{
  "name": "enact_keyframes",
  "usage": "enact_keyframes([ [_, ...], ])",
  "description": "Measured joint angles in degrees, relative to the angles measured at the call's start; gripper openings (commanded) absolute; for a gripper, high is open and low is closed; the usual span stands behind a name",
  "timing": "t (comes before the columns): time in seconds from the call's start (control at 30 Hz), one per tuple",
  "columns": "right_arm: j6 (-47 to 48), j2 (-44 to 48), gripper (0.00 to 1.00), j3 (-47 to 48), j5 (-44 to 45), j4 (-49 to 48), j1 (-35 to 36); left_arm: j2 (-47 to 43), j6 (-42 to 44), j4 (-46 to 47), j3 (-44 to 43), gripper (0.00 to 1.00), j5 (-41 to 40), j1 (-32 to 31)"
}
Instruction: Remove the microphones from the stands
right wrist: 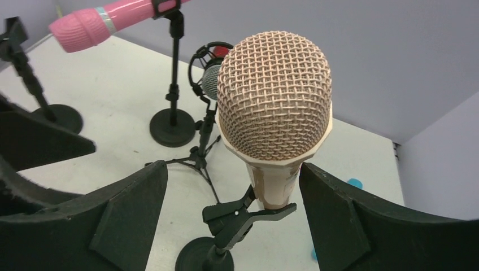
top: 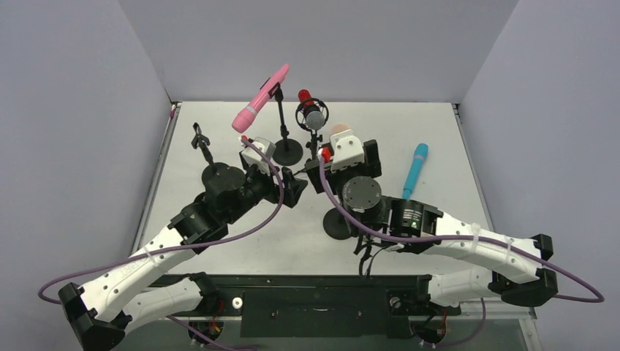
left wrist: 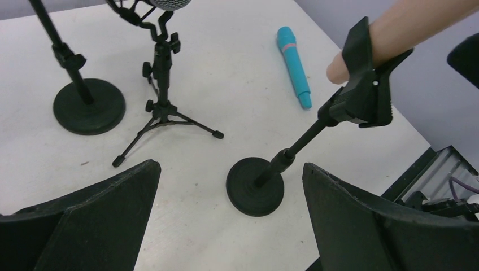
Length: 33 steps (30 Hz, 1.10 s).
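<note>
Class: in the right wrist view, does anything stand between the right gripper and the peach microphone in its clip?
Nothing visible does. The peach microphone stands in its clip, directly between the fingers of the open right gripper. The tripod stand is behind it, not in the way.

We get bright, even, diffuse light from overhead in all 3 views. The shadow by the stand base (left wrist: pixel 255 189) is soft & faint on the white table (left wrist: pixel 237 68). Wrist cams bow at the edges; fingers (right wrist: pixel 113 226) up close look soft, mic (right wrist: pixel 274 101) sharp.
</note>
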State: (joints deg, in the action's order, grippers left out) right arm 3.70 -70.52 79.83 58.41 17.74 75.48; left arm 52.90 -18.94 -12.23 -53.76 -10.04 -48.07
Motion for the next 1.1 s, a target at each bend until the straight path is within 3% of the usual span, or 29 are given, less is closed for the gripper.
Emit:
enact_keyframes([
  [0.27, -1.8, 8.3, 0.84, -0.2, -14.9, 5.3, -1.0, 1.3, 1.1, 13.3, 5.2, 0.96, 7.7, -0.7],
  [0.5, -3.3, 13.9, 0.84, -2.3, -22.7, 7.6, -1.7, 5.4, 3.0, 27.4, 9.2, 0.96, 10.4, -4.9],
  [0.8, -6.4, 21.3, 0.84, -5.7, -24.8, 7.8, -1.7, 10.3, 11.8, 44.5, 13.0, 0.96, 3.6, -13.7],
  [1.1, -8.4, 25.7, 0.85, -8.9, -23.3, 6.6, -4.0, 18.6, 18.0, 58.2, 14.3, 0.97, -2.9, -15.6],
])
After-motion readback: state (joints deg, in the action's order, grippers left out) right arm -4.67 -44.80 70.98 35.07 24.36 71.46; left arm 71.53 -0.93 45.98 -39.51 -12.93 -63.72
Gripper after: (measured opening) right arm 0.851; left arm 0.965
